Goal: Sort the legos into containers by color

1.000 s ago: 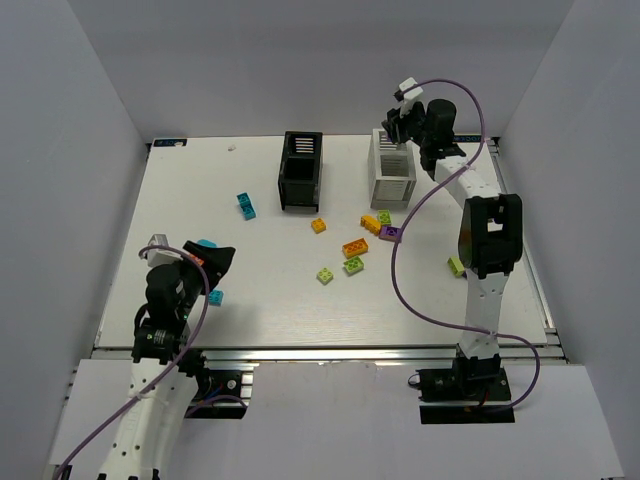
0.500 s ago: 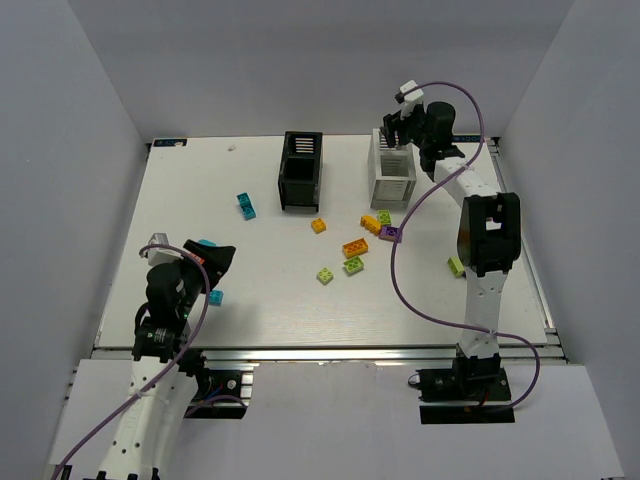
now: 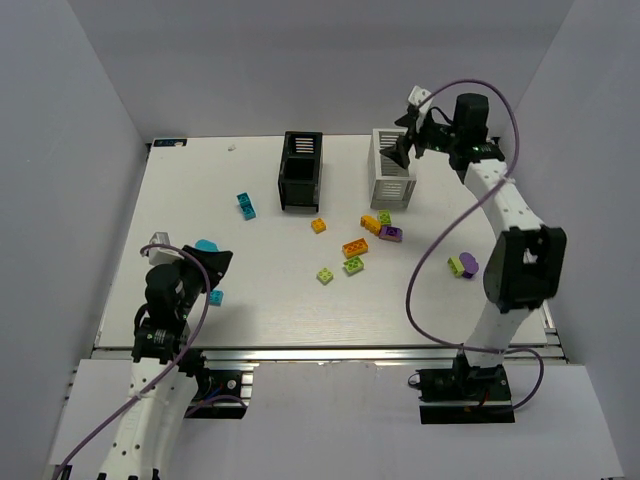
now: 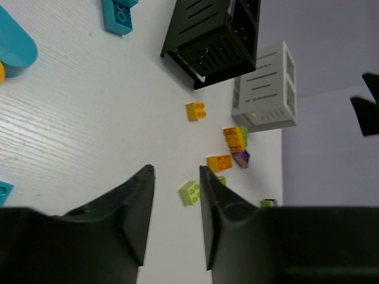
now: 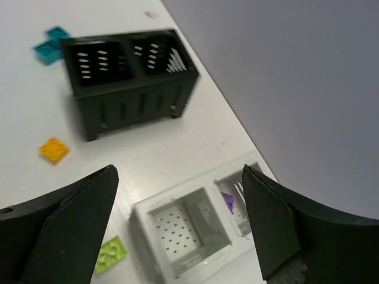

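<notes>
White box [image 5: 142, 234] holds what looks like a purple lego [image 5: 228, 201].

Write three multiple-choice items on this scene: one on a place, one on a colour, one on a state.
1. Where does the right gripper hang?
A. low at the near edge
B. over the white box
C. at the far left corner

2. What colour is the piece lying inside the white box?
A. orange
B. cyan
C. purple

3. How do the right gripper's jaws stand?
A. wide open, empty
B. shut on a brick
C. shut, empty

Answers: B, its wrist view looks down into the white box; C, a purple bit shows in one compartment; A, the fingers are spread far apart with nothing between them.
</notes>
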Robot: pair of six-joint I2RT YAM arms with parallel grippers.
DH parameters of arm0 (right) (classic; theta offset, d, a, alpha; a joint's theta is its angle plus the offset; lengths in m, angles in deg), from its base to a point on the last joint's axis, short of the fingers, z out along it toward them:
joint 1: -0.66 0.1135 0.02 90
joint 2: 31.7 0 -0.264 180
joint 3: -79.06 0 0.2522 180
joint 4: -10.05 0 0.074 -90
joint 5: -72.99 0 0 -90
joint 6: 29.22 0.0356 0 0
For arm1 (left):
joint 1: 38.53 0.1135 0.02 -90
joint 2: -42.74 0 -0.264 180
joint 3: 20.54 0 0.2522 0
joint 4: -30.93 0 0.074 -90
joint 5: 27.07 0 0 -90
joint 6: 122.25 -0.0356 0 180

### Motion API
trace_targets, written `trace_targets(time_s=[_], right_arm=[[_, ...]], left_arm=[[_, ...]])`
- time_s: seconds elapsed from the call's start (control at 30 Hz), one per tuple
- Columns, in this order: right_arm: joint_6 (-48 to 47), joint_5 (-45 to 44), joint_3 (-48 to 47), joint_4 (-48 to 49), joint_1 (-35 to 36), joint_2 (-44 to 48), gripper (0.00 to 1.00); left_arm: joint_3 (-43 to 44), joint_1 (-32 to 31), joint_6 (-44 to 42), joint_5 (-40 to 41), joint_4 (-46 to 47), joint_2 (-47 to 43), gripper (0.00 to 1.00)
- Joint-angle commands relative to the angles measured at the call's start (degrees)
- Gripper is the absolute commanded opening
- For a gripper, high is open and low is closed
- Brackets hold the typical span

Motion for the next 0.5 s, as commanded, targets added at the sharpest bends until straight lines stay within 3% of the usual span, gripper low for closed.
trace_targets(time_s=[0.0, 0.07, 0.17, 0.2, 0.23, 0.27, 0.37, 0.47], right_arm=[[-10.3, 12.2, 5.6, -11.5, 0.2, 9.2, 0.89], [-19.7, 14.3, 9.2, -22.0, 0.2, 11.7, 0.89], [-31.4, 15.1, 12.2, -32.6, 0.3, 15.3, 0.89], [-34.8, 14.9, 13.7, -38.2, 0.3, 16.9, 0.86], [-34.9, 14.7, 13.7, -40.7, 0.2, 17.6, 0.83], [-37.2, 14.4, 15.2, -42.9, 0.3, 18.3, 0.81], [-38.3, 12.5, 18.6, -47.5, 0.3, 21.3, 0.70], [-38.0, 9.6, 21.8, -47.5, 0.3, 24.6, 0.68]], left_arm=[[1.1, 0.3, -1.0, -2.7, 1.7, -0.4, 0.40], [1.3, 0.2, -1.3, -3.3, 1.8, -0.1, 0.33], [2.1, 0.3, -2.5, -5.2, 2.2, 1.6, 0.34], [2.7, 0.3, -3.2, -6.2, 2.2, 3.0, 0.43], [3.2, 0.3, -3.7, -6.5, 2.0, 3.9, 0.44], [3.8, 0.2, -4.0, -6.6, 1.5, 4.7, 0.58], [7.0, 0.2, -6.3, -6.2, -2.0, 9.5, 0.73], [11.0, 0.3, -9.7, -5.3, -6.4, 15.0, 0.78]])
